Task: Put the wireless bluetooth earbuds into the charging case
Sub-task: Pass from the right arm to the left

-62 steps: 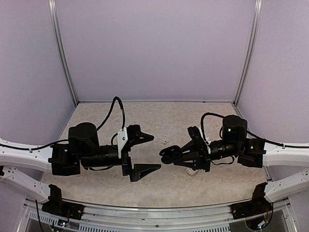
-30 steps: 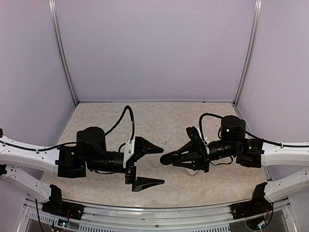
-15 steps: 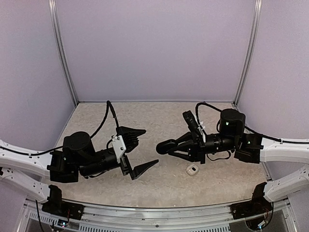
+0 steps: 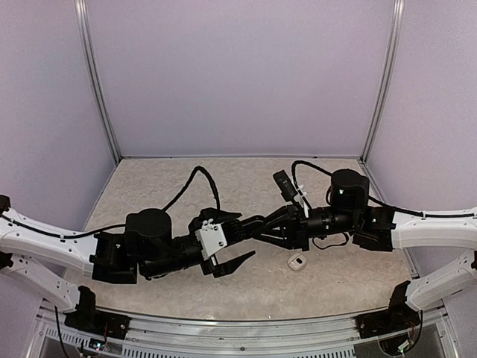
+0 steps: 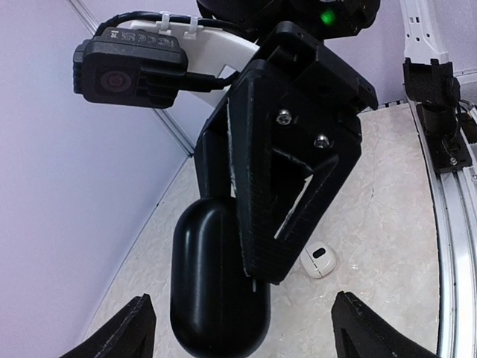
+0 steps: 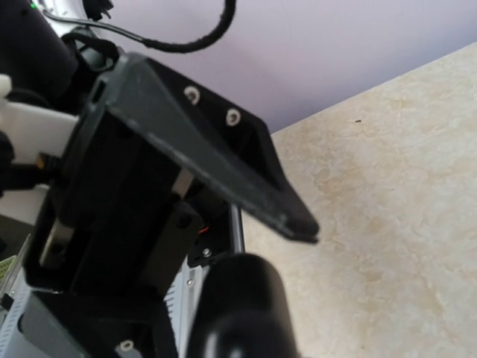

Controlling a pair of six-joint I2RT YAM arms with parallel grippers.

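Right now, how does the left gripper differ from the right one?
The left gripper stands wide open and empty; the right gripper is shut on a black oval pod. The left gripper's fingers flank that pod without touching it; the right gripper's press against it. Both are black, two-fingered and held above the table.

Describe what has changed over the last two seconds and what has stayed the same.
The right hand carried the black pod leftward. The open left hand swung right until its fingers flank the pod. The right hand kept its grip; the small white object stayed on the table.
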